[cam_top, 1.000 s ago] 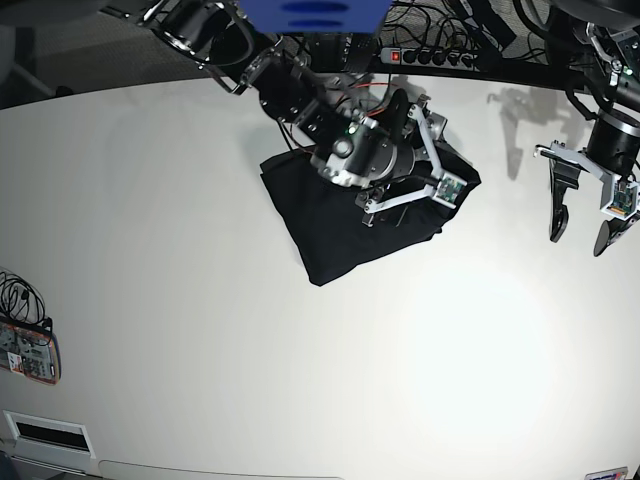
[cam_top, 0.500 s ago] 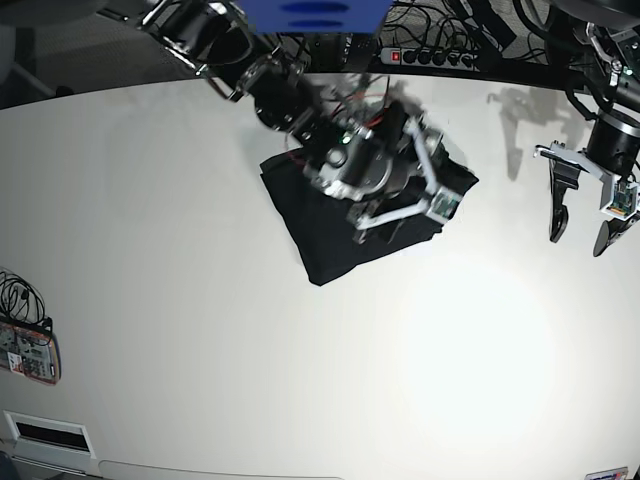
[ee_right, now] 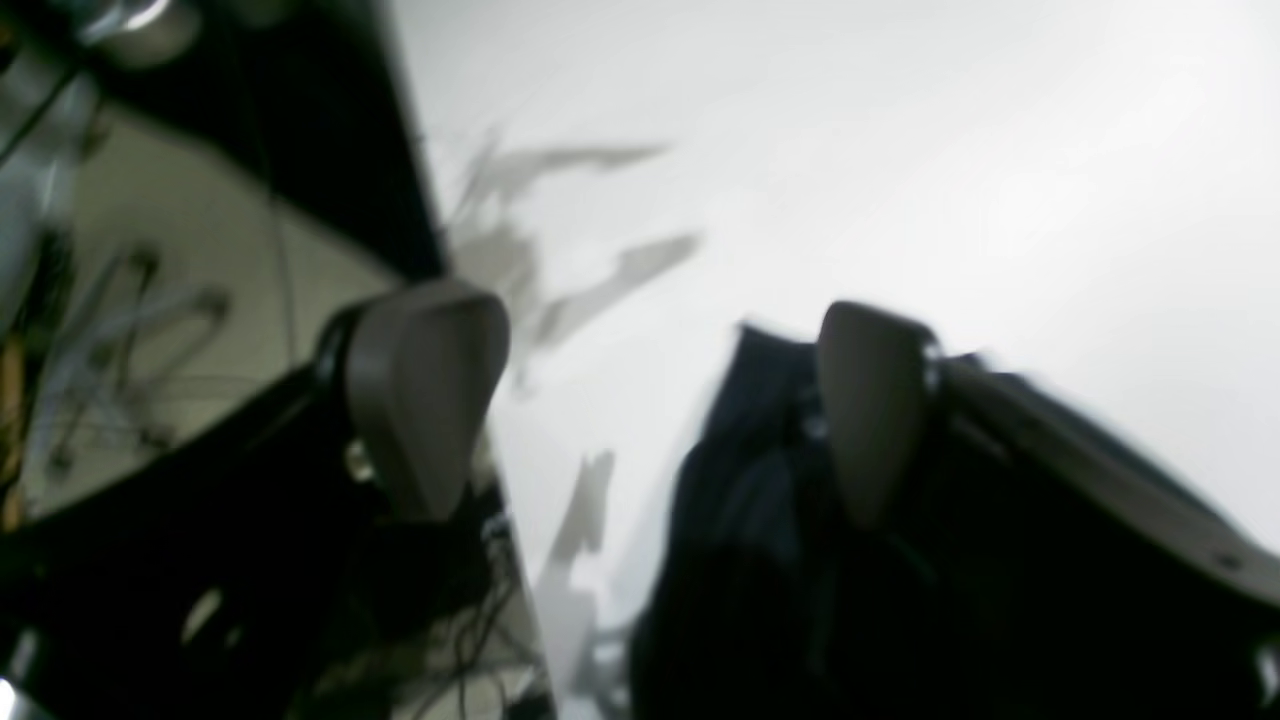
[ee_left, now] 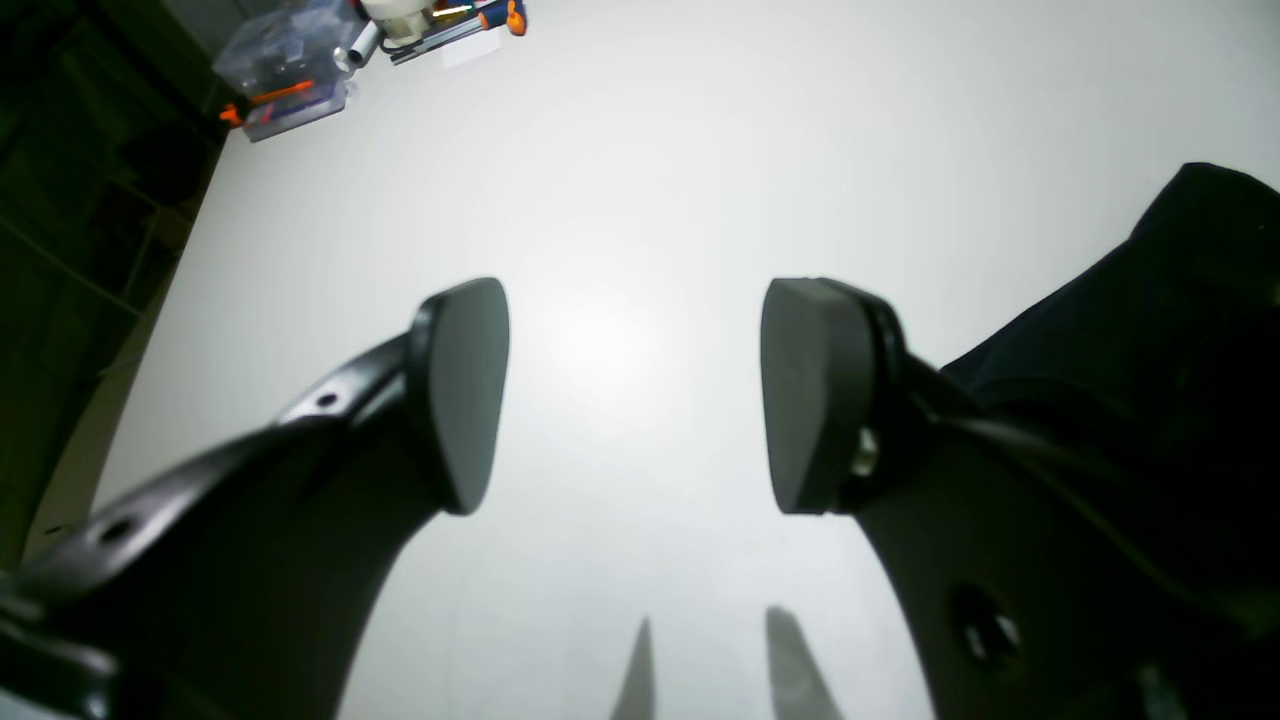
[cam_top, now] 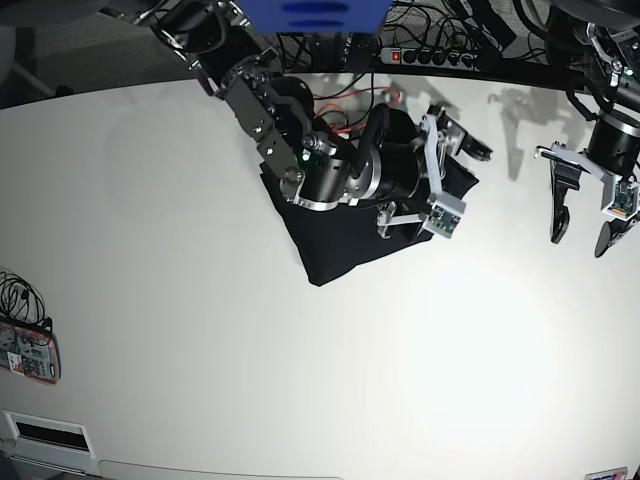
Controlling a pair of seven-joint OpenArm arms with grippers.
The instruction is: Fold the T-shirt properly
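The black T-shirt [cam_top: 335, 245] lies folded into a compact slab on the white table [cam_top: 200, 300], at the back middle. My right gripper [cam_top: 435, 183] hangs over the shirt's right end, jaws wide open and empty. In the blurred right wrist view the right gripper [ee_right: 650, 400] is open, with dark cloth of the T-shirt [ee_right: 740, 500] below the pads. My left gripper [cam_top: 580, 228] is open and empty at the far right, apart from the shirt. In the left wrist view the left gripper [ee_left: 635, 395] is open over bare table, and the T-shirt's edge [ee_left: 1200, 270] shows at the right.
A power strip [cam_top: 430, 57] and cables run along the table's back edge. A small device with wires [cam_top: 28, 352] lies at the left edge. A box of tools [ee_left: 290, 90] sits at a table corner in the left wrist view.
My right arm has swung round and shifted right over the shirt, its open fingers now reaching past the shirt's right end. The shirt and my left arm have not moved.
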